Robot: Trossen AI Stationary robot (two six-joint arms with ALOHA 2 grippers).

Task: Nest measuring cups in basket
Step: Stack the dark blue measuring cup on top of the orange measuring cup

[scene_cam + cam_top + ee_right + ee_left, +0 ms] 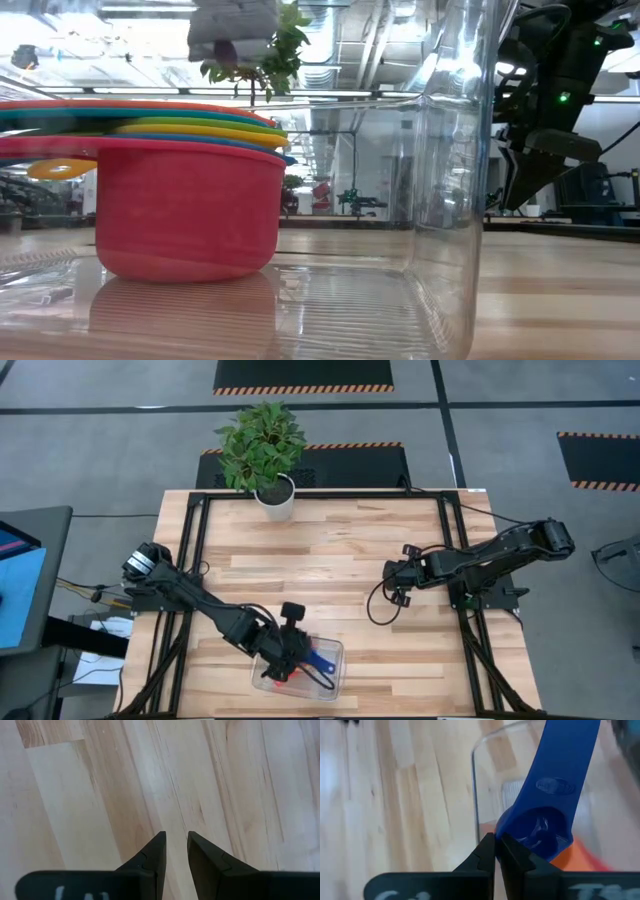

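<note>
The clear basket (335, 682) lies near the table's front edge, and its wall (450, 200) fills the low view. In it a red measuring cup (185, 215) stands on its base with several coloured cups (200, 128) nested inside. A dark blue cup (540, 827) hangs in my left gripper above them, its handle (565, 755) pointing away from my left gripper, with orange (580, 860) under it. My left gripper (496, 845) is shut, tips down at that cup's bowl, over the basket (288, 665). My right gripper (175, 845) hangs open over bare wood at the table's right (395, 585). My left gripper comes slanting down from above, its shut fingertips (487, 847) at the rim of the dark blue cup's bowl (507, 822), on the side away from the handle. They hold the cup by the rim. The cup is held up above the nested cups in the basket.
A potted plant in a white pot (275, 500) stands at the table's far edge. Black frame rails (190, 560) run along the table's left and right sides. Bare wood (320, 570) lies between the two arms.
</note>
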